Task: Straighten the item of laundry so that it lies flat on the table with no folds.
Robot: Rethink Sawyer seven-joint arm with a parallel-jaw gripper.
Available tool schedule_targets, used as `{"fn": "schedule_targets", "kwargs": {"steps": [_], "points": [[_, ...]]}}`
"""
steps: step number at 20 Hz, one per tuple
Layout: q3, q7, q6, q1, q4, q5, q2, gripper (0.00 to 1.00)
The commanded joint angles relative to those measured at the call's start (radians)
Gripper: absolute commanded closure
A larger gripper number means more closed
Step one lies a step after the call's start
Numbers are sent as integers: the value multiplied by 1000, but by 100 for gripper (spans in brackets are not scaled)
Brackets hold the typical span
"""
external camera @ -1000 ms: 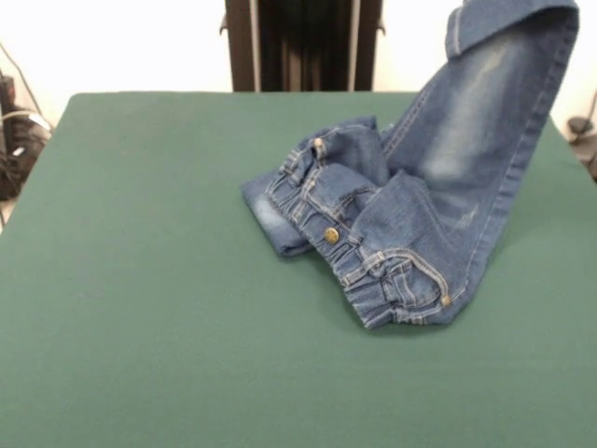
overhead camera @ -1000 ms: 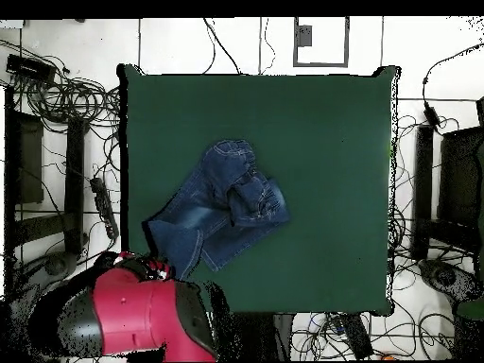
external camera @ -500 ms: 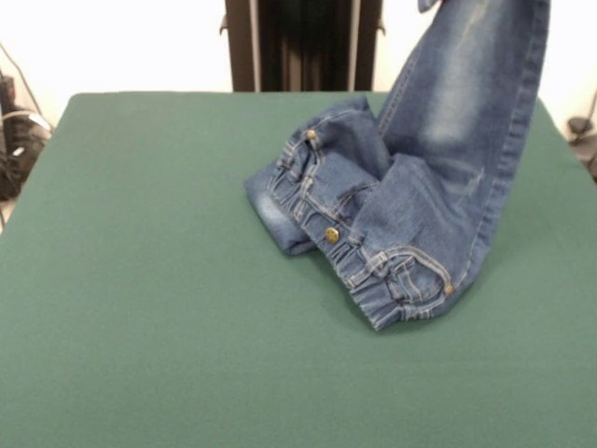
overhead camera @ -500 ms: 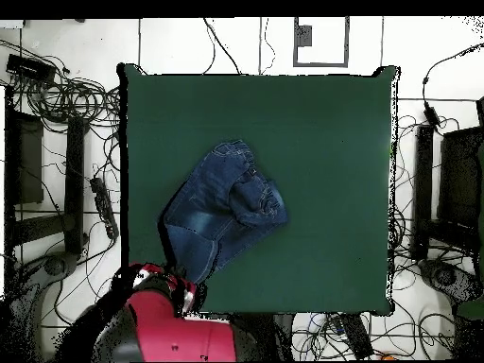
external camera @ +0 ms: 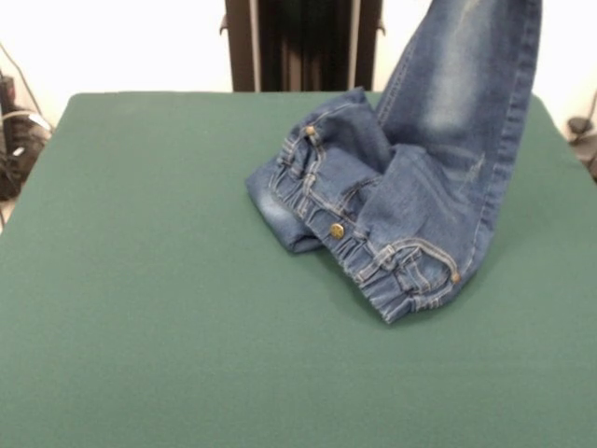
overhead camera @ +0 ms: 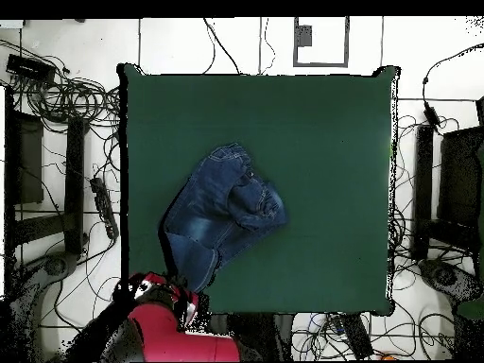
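Observation:
The item of laundry (external camera: 401, 205) is a small pair of blue jeans, bunched on the table (external camera: 140, 299) right of centre. Its gathered waistband and brass button face the front, and one leg is folded under at the left. The other leg rises steeply and leaves the front view at the top right. From overhead, the jeans (overhead camera: 222, 208) stretch toward the table's (overhead camera: 321, 142) lower left edge. There the raised leg ends at my gripper (overhead camera: 181, 291), under the red arm's head, which is shut on the hem. The front view does not show the gripper.
Cables and dark equipment (overhead camera: 57, 142) crowd the floor along the left side in the overhead view, and more cables (overhead camera: 430, 217) lie on the right. The robot's dark pedestal (external camera: 300, 45) stands behind the far table edge.
The arm has drawn back toward the table's lower edge in the overhead view, pulling the held leg up steeper. The waistband has slid slightly right in the front view.

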State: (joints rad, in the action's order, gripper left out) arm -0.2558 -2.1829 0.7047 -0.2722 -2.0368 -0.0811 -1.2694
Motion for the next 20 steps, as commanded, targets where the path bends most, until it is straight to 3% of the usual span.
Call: {"fn": "schedule_targets", "kwargs": {"steps": [1,4,20], "points": [[86,-37,24,-23,-113,8,21,100],[64,-91,46,-53,-82,42,34,100],[92,-91,-22,-49,-91,32,81,100]]}}
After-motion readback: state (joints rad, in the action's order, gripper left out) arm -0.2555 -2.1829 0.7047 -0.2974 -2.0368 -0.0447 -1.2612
